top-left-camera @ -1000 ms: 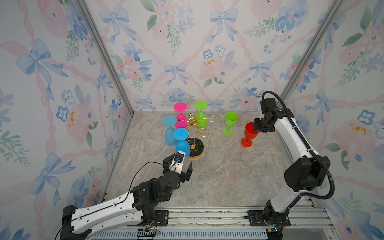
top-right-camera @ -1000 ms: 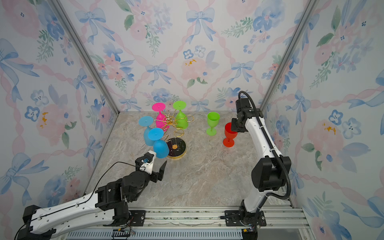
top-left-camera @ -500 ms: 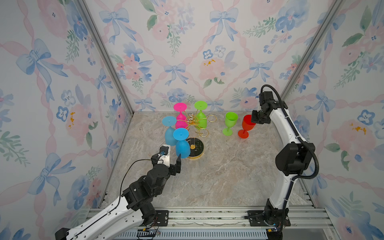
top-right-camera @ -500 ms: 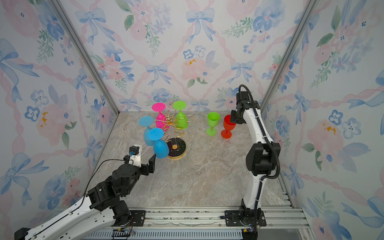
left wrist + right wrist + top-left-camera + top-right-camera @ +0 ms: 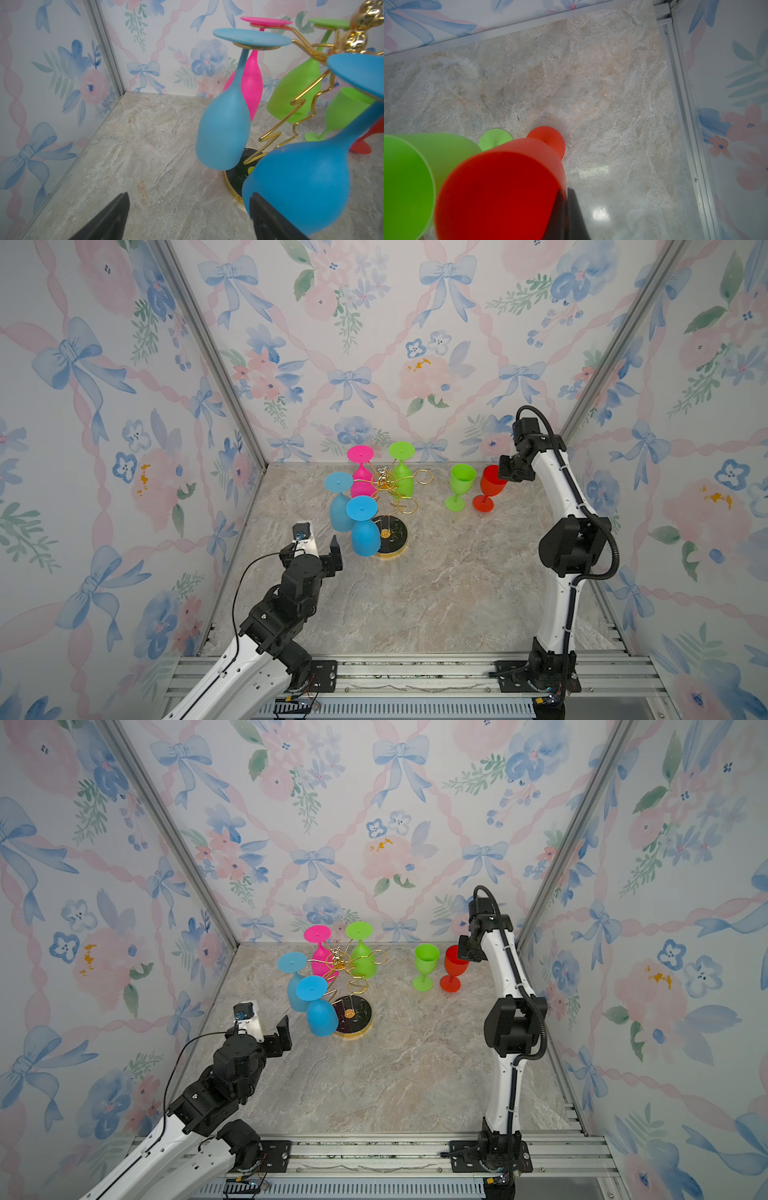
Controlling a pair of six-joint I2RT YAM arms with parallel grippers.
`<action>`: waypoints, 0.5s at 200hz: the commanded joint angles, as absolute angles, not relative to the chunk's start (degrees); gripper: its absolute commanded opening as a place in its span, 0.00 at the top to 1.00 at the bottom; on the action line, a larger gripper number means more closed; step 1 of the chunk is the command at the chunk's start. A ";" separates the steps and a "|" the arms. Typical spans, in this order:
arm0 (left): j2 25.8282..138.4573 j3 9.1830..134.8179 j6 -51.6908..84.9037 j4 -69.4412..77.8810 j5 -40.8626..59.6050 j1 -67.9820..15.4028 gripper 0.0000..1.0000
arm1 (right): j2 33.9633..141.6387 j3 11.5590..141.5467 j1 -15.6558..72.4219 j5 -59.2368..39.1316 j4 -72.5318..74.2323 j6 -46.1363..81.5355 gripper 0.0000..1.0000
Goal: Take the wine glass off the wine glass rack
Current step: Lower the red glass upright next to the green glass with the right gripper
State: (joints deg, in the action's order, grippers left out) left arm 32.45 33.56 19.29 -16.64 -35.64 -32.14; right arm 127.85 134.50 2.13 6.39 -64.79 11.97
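Right gripper pinches the red wine glass by its rim, one finger inside the bowl. Glass is upright, just beside the green glass, well apart from the wine glass rack. Right arm reaches far back, wrist bent down. Left gripper is spread wide and empty near the hanging blue glass. Left arm is low, angled forward.

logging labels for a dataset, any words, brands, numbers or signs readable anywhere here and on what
No text can be read in any view.
rack base: faint pale marks on the black disc, too blurred to read.
glasses: plain colour, no lettering visible.
walls: only a flower and bow pattern, no words.
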 commanded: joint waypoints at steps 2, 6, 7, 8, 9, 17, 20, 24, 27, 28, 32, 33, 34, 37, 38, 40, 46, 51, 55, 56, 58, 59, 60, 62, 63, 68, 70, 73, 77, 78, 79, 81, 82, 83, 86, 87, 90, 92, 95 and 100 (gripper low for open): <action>32.36 34.28 20.30 -16.70 -33.60 -29.42 0.08 | 130.20 138.49 1.49 5.08 -68.06 12.79 1.00; 32.34 34.33 20.30 -16.63 -33.50 -29.07 0.08 | 130.45 138.87 1.50 4.93 -68.26 12.81 1.00; 32.39 34.30 20.30 -16.58 -33.50 -28.99 0.08 | 130.53 138.96 1.50 4.93 -68.23 12.82 1.00; 32.41 34.33 20.30 -16.59 -33.45 -28.95 0.09 | 130.66 139.00 1.50 4.92 -68.22 12.87 1.00; 32.38 34.35 20.30 -16.60 -33.42 -28.89 0.09 | 130.67 139.07 1.45 4.84 -68.25 12.85 1.00; 32.37 34.33 20.32 -16.50 -33.28 -28.50 0.09 | 131.16 139.74 1.50 4.83 -68.52 12.92 1.00; 32.35 34.33 20.31 -16.48 -33.20 -28.36 0.09 | 131.34 139.92 1.49 4.83 -68.52 12.96 1.00; 32.37 34.29 20.30 -16.45 -33.08 -28.24 0.09 | 131.54 140.14 1.45 4.83 -68.60 12.92 1.00; 32.42 34.28 20.24 -16.49 -33.02 -28.19 0.09 | 131.69 140.32 1.49 4.81 -68.64 12.92 1.00; 32.47 34.28 20.23 -16.46 -32.94 -28.12 0.09 | 131.72 140.39 1.49 4.82 -68.68 12.92 1.00; 32.56 34.29 20.29 -16.49 -32.89 -28.09 0.09 | 131.89 140.55 1.49 4.80 -68.77 12.92 1.00; 32.58 34.28 20.34 -16.46 -32.92 -28.06 0.09 | 131.95 140.63 1.49 4.77 -68.84 12.92 1.00; 32.60 34.32 20.28 -16.49 -32.85 -28.05 0.09 | 131.98 140.67 1.49 4.80 -68.87 12.92 1.00; 32.61 34.31 20.22 -16.52 -32.73 -28.01 0.09 | 132.11 140.76 1.49 4.75 -68.88 12.99 1.00; 32.65 34.29 20.22 -16.52 -32.71 -27.98 0.09 | 132.15 140.83 1.49 4.75 -68.85 13.00 1.00; 32.71 34.32 20.22 -16.52 -32.70 -27.96 0.09 | 132.22 140.87 1.49 4.64 -68.89 13.07 1.00; 32.82 34.36 20.21 -16.50 -32.57 -27.95 0.09 | 132.47 140.99 1.49 4.65 -68.89 13.08 1.00; 32.87 34.34 20.21 -16.49 -32.48 -27.86 0.09 | 132.54 140.93 1.52 4.64 -68.92 13.10 1.00; 32.94 34.39 20.13 -16.48 -32.43 -27.86 0.09 | 132.69 141.14 1.50 4.70 -68.89 13.23 1.00; 32.95 34.38 20.13 -16.50 -32.43 -27.86 0.09 | 132.70 141.15 1.49 4.72 -68.90 13.25 1.00; 32.96 34.43 20.13 -16.52 -32.43 -27.86 0.09 | 132.80 141.13 1.54 4.74 -68.88 13.31 1.00; 32.96 34.40 20.13 -16.52 -32.43 -27.86 0.09 | 132.80 141.14 1.52 4.70 -68.89 13.29 1.00; 32.96 34.38 20.13 -16.48 -32.43 -27.86 0.09 | 132.80 141.15 1.55 4.72 -68.90 13.28 1.00; 32.96 34.37 20.13 -16.51 -32.43 -27.80 0.09 | 132.85 141.17 1.51 4.74 -68.86 13.41 1.00; 32.96 34.41 20.13 -16.52 -32.39 -27.78 0.09 | 132.87 141.21 1.50 4.74 -68.84 13.43 1.00; 32.89 34.40 20.13 -16.51 -32.38 -27.74 0.09 | 132.96 141.30 1.52 4.66 -68.83 13.45 1.00; 32.88 34.44 20.13 -16.50 -32.38 -27.70 0.09 | 133.02 141.32 1.57 4.66 -68.87 13.49 1.00; 32.87 34.37 20.13 -16.49 -32.40 -27.70 0.09 | 133.06 141.29 1.57 4.59 -68.87 13.47 1.00; 32.81 34.37 20.13 -16.48 -32.35 -27.75 0.09 | 133.14 141.39 1.58 4.57 -68.89 13.49 1.00; 32.79 34.41 20.13 -16.50 -32.35 -27.72 0.09 | 133.15 141.45 1.58 4.57 -68.90 13.51 1.00; 32.79 34.34 20.13 -16.47 -32.34 -27.70 0.09 | 133.15 141.43 1.58 4.57 -68.86 13.52 1.00; 32.74 34.34 20.13 -16.47 -32.34 -27.69 0.09 | 133.15 141.44 1.56 4.57 -68.85 13.53 1.00; 32.72 34.31 20.13 -16.49 -32.34 -27.69 0.09 | 133.20 141.43 1.57 4.57 -68.88 13.53 1.00; 32.71 34.29 20.13 -16.51 -32.34 -27.69 0.09 | 133.22 141.47 1.58 4.61 -68.89 13.53 1.00; 32.70 34.28 20.13 -16.51 -32.34 -27.65 0.09 | 133.24 141.50 1.56 4.65 -68.90 13.54 1.00; 32.70 34.28 20.13 -16.52 -32.30 -27.67 0.09 | 133.24 141.50 1.57 4.66 -68.91 13.54 1.00; 32.62 34.30 20.13 -16.52 -32.27 -27.63 0.09 | 133.29 141.50 1.54 4.66 -68.87 13.54 1.00; 32.61 34.30 20.13 -16.48 -32.26 -27.65 0.09 | 133.25 141.53 1.55 4.66 -68.83 13.54 1.00; 32.62 34.28 20.13 -16.46 -32.26 -27.62 0.09 | 133.30 141.58 1.58 4.70 -68.82 13.57 1.00; 32.61 34.30 20.13 -16.52 -32.26 -27.61 0.09 | 133.33 141.53 1.57 4.73 -68.71 13.67 1.00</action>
State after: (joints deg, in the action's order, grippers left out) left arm 32.80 33.56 19.77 -16.62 -32.91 -28.01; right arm 132.31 139.61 1.87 5.08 -67.16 12.64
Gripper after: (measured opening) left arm 0.908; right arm 0.046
